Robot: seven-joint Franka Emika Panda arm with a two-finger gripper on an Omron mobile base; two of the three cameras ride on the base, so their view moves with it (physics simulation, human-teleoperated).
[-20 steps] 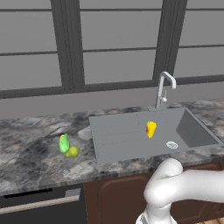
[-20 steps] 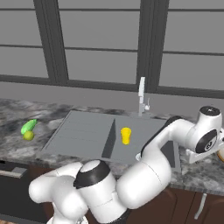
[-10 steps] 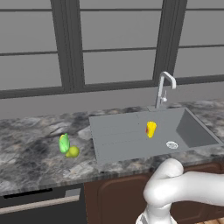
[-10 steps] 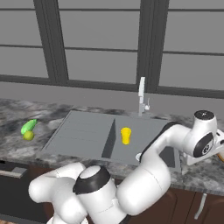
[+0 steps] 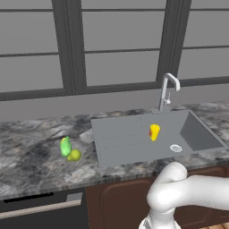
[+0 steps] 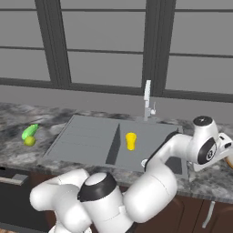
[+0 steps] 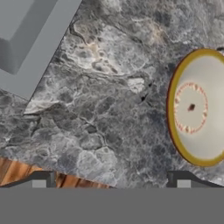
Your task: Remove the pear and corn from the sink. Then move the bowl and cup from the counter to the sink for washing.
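Simulated kitchen: grey-veined marble counter (image 5: 36, 147) under tall dark-framed windows (image 5: 67, 44), with dark wood cabinet fronts (image 5: 116, 201) below. Set into it, a grey sink (image 5: 125, 138) with drainboard, round drain (image 5: 175, 148) and curved chrome faucet (image 5: 167, 89).

Pear (image 5: 74, 155) and corn (image 5: 65, 146) already out on the counter left of the sink, touching or nearly so. Yellow cup (image 5: 154, 132) with its red mark already inside the basin, upright. Judged from this: 3 of 4 items done, bowl (image 7: 199, 107) left.

Step in hand: reaching for the bowl. Arm swung far right over the counter beside the sink. Gripper (image 7: 111, 179) spread wide, nothing between the 2 fingertips (image 7: 43, 179), hanging above bare marble with the bowl off to one side in the hand view, apart from the fingers.

Bowl: wide, shallow, tan-ochre rim, pale inside with a ring of orange speckles and a dark centre dot; sitting on the counter near the sink's corner (image 7: 26, 43), partly cut by the frame edge.

Next move, likely: centring over the rim, then descending so 1 finger goes inside and 1 outside the wall. Thin rim, so a shallow bite may slip.
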